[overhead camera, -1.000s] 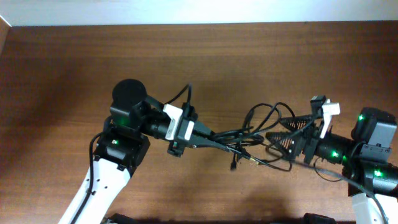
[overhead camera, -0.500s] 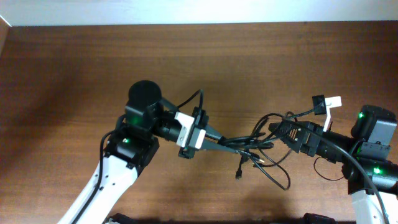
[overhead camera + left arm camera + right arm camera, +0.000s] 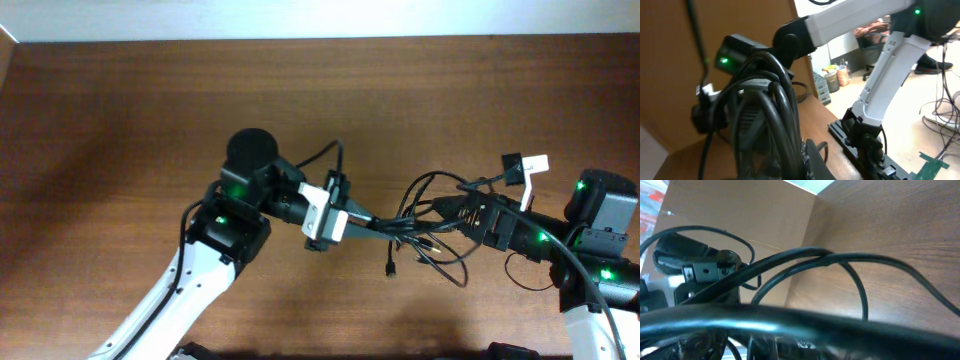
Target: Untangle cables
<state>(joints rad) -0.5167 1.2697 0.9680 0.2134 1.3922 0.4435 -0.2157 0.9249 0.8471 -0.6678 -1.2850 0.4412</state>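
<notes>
While both arms lean in toward the middle of the table (image 3: 150, 120), the overhead view shows the cables (image 3: 420, 232) bunched in one dark knot between them, right of centre. Left pincer (image 3: 388, 228): closed, clamped on the knot from the left side. My guess is that it anchors the bundle so the other arm has something to pull against. Right pincer (image 3: 455, 212): pushed into the loops from the opposite side; whether its jaws stand apart or grip a strand, I cannot tell from up here. One plug end (image 3: 390, 271) dangles below the knot and a slack loop trails toward the near edge, so nothing looks separated yet. Table is dark wood grain, otherwise bare, with a pale wall strip along the far edge. Left wrist view: thick black strands fill the lens, arching straight over the camera, which fits a firm hold close to the fingers. Beyond them the white right arm (image 3: 880, 75) rises from its base, and past the table edge a light floor, loose wires, a strip of green tape, some seated legs far back. Right wrist view: cords cross the frame in long curves, one blurred right against the lens; own fingers not made out. The left arm shows dark at the far left, wood grain on the right, a paler tan surface behind.
</notes>
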